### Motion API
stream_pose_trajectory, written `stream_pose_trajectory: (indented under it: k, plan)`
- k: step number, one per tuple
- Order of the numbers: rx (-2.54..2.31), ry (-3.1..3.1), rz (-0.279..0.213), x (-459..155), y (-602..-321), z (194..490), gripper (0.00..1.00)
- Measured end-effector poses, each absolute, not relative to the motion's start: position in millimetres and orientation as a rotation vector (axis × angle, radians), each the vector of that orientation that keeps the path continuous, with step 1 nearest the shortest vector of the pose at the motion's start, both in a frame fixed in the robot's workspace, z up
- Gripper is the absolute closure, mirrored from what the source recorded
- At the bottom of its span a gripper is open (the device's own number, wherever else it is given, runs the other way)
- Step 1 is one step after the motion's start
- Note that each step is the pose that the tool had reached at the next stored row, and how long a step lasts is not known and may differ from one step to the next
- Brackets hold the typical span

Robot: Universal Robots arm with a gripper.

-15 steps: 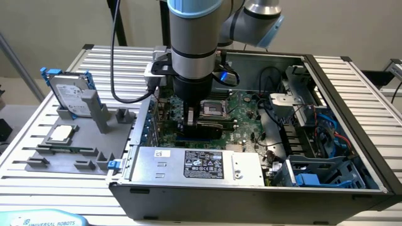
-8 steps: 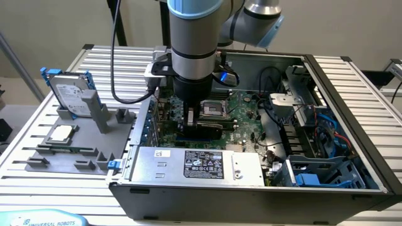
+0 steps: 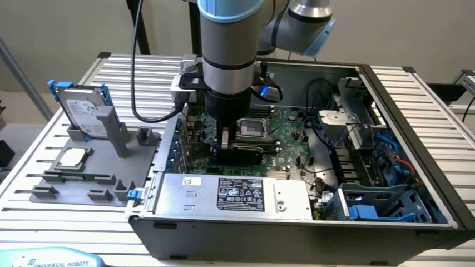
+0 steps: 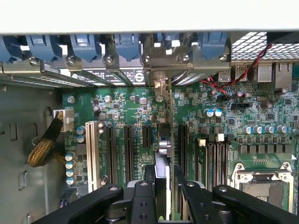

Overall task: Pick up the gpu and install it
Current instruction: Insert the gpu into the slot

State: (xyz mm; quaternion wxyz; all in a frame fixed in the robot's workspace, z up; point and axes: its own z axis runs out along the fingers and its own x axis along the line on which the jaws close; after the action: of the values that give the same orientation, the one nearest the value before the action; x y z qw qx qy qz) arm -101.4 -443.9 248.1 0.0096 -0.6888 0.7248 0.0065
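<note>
Down inside the open computer case, the end effector hangs low over the green motherboard. From the wrist view its fingers are closed narrow on the gpu, held edge-on and upright, lying along the row of expansion slots with its bracket end toward the rear slot covers. Whether the card is seated in a slot, cannot tell. CPU socket lies just beside the end effector. On the table, at the exterior view's left, a grey fixture carries a hard drive in a blue frame and a small square CPU chip.
</note>
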Motion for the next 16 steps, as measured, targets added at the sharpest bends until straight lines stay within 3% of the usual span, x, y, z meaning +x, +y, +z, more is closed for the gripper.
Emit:
stream_pose_trajectory:
  k: [16]
  plan:
    - [-2.151,2.263,0.02,-102.5,-443.0,246.1,0.73]
